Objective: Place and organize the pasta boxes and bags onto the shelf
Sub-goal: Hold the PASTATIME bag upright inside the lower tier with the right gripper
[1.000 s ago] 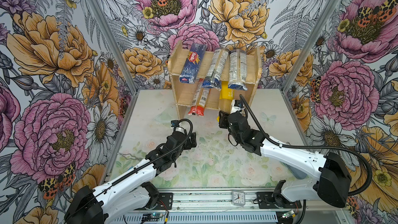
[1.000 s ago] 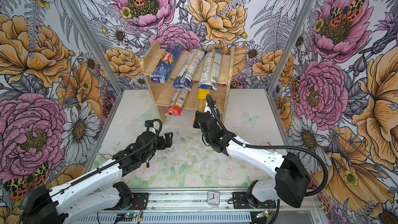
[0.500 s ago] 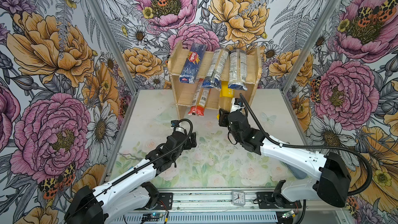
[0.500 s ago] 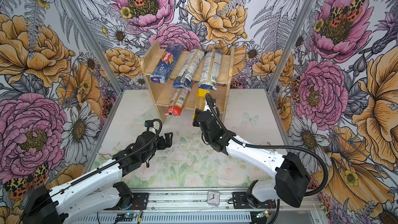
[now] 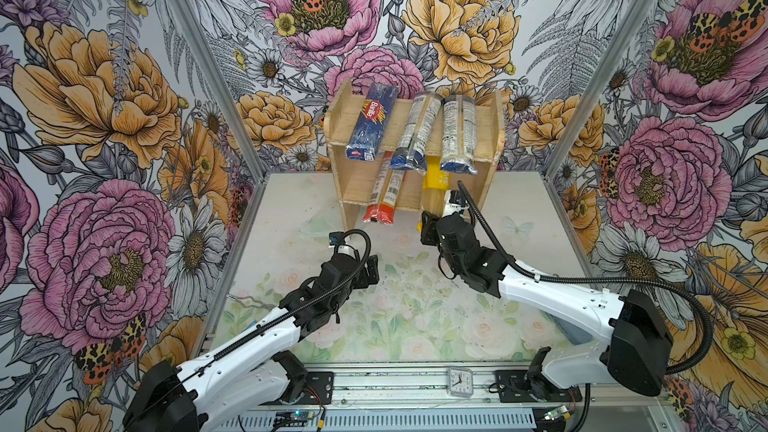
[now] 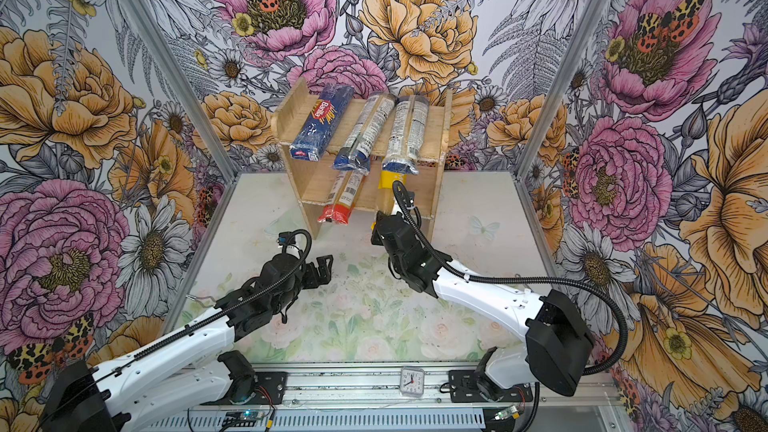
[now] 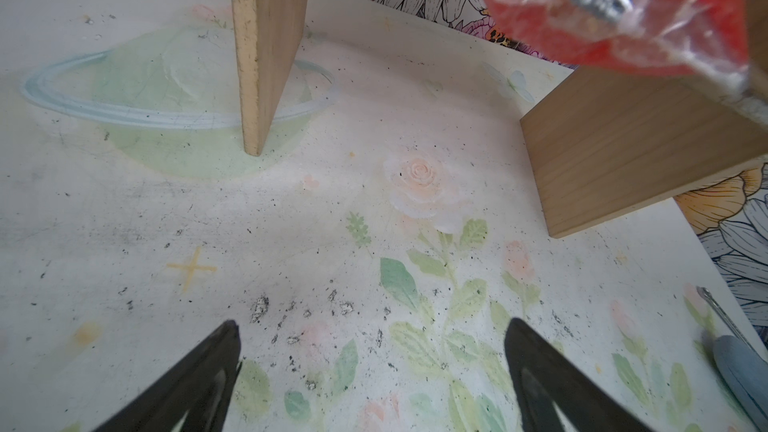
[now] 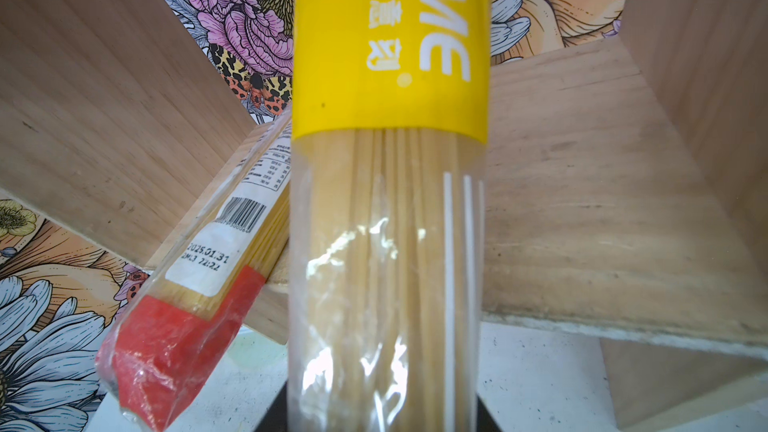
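Observation:
The wooden shelf (image 5: 338, 118) (image 6: 291, 116) stands at the back in both top views. Its upper tier holds a dark blue Barilla box (image 5: 371, 122) and two clear blue-ended packs (image 5: 415, 130) (image 5: 458, 130). On the lower tier a red-ended pack (image 5: 384, 193) (image 8: 199, 292) lies slanted with its end past the front edge. My right gripper (image 5: 432, 220) (image 8: 382, 417) is shut on the near end of the yellow pack (image 5: 434, 184) (image 8: 386, 201), whose far part lies in the lower tier beside the red one. My left gripper (image 5: 372, 272) (image 7: 372, 326) hangs open and empty over the mat, in front of the shelf's left leg (image 7: 266, 51).
Floral walls close in the back and both sides. A small clock (image 5: 460, 382) sits on the front rail. A grey-blue pad (image 7: 737, 367) lies on the mat towards the right arm. The red pack's end (image 7: 602, 14) overhangs above the left gripper's view.

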Robot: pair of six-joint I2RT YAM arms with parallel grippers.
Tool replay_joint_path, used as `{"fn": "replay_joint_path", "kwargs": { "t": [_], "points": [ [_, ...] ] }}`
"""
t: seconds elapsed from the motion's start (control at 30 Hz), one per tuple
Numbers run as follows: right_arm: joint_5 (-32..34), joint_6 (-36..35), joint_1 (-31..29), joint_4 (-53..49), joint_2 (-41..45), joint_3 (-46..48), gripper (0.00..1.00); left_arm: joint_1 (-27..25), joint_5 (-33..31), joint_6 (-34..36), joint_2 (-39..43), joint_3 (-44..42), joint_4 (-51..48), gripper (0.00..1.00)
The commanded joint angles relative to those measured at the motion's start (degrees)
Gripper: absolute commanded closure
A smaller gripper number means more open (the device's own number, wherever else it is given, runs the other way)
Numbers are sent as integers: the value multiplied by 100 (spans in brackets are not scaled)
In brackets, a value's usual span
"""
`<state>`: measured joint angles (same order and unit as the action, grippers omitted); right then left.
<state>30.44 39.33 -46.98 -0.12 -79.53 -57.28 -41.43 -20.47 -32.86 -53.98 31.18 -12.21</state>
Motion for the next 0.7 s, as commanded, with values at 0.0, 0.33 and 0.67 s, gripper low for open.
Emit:
{"fn": "replay_joint_path", "kwargs": {
  "t": [0.0, 0.33, 0.67],
  "points": [
    [365, -153, 33, 917, 121, -280, 66, 47, 61, 85, 73, -75, -10, 1],
    [437, -110, 62, 915, 104, -207, 66, 47, 69, 86, 77, -77, -19, 1],
    [431, -28, 94, 914, 77, -161, 65, 47, 61, 87, 82, -59, -45, 1]
  ]
}}
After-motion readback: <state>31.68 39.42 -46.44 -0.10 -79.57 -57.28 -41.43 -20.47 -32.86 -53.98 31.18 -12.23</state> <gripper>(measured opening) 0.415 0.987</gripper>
